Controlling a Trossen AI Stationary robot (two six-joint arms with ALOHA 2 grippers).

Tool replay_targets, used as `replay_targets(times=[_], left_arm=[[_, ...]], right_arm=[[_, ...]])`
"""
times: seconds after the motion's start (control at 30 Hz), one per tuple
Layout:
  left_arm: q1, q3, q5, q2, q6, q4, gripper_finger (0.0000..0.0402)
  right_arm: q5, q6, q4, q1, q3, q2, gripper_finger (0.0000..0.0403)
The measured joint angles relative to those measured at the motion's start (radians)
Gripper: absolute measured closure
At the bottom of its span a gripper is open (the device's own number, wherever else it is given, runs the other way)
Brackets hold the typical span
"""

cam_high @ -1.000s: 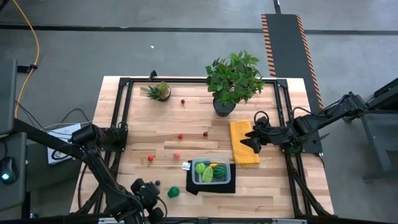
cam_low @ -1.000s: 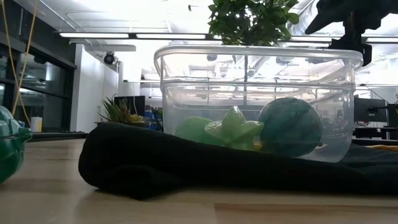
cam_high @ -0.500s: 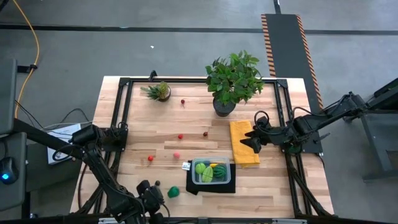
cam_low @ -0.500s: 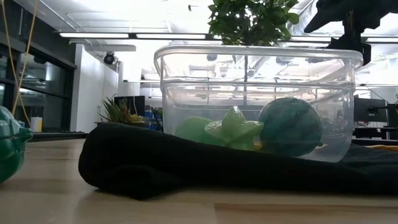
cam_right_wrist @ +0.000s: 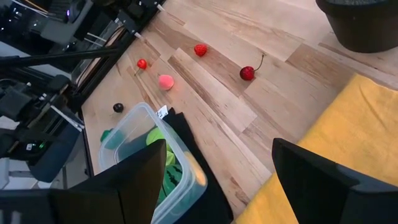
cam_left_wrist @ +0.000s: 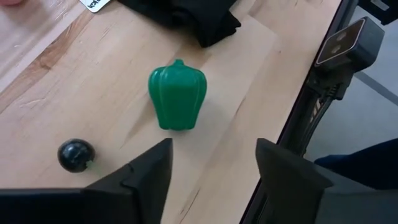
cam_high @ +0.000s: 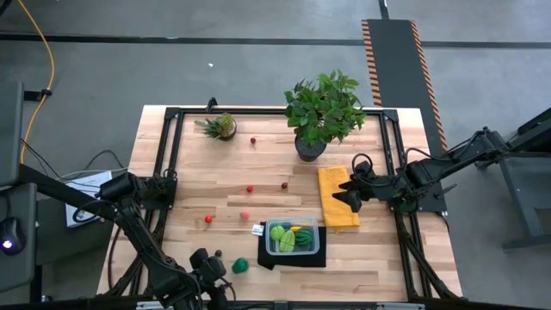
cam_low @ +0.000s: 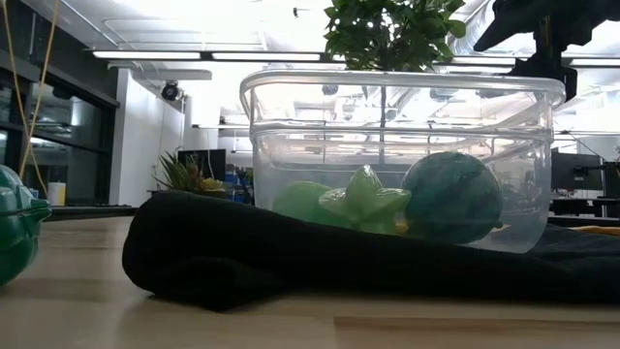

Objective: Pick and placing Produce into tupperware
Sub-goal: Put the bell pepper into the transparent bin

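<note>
The clear tupperware [cam_high: 293, 238] stands on a black mat [cam_high: 291, 258] near the table's front; green and yellow produce [cam_low: 366, 200] lies inside it. A green toy pepper [cam_left_wrist: 177, 96] and a small dark berry [cam_left_wrist: 76, 154] lie on the wood left of the mat. My left gripper [cam_left_wrist: 211, 174] hovers open just left of the pepper [cam_high: 240, 265], touching nothing. Red pieces [cam_high: 250, 189] and a pink piece [cam_high: 244, 214] are scattered mid-table. My right gripper [cam_high: 346, 196] waits open above a yellow cloth [cam_high: 337, 208].
A large potted plant [cam_high: 323, 112] and a small one [cam_high: 222, 127] stand at the table's far edge. A black frame rail [cam_left_wrist: 311, 118] runs along the near edge beside the pepper. A white tag [cam_high: 257, 229] lies by the mat's left corner.
My left gripper has edged toward the table's right, closer to the green pepper. The pepper, the tupperware and my right arm have kept still.
</note>
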Motion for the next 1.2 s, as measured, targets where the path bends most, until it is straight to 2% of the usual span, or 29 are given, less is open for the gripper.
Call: replay_targets(times=[0.27,0.67,1.0,1.2], left_arm=[[0.043,0.0,0.013,0.0,0.0,0.008,0.0127],[0.08,-0.003,0.039,0.0,0.058,0.011,0.0112],[0.08,-0.018,0.049,0.009,0.056,0.019,0.0055],[0.087,-0.018,0.079,0.047,0.058,0.023,0.0048]], right_arm=[[0.0,-0.002,0.001,0.0,0.0,0.0,0.0121],[0.0,-0.002,0.001,0.0,0.0,0.0,0.0121],[-0.001,-0.003,0.002,0.0,0.0,0.0,0.0121],[-0.001,-0.011,0.006,0.0,0.0,0.0,0.0121]])
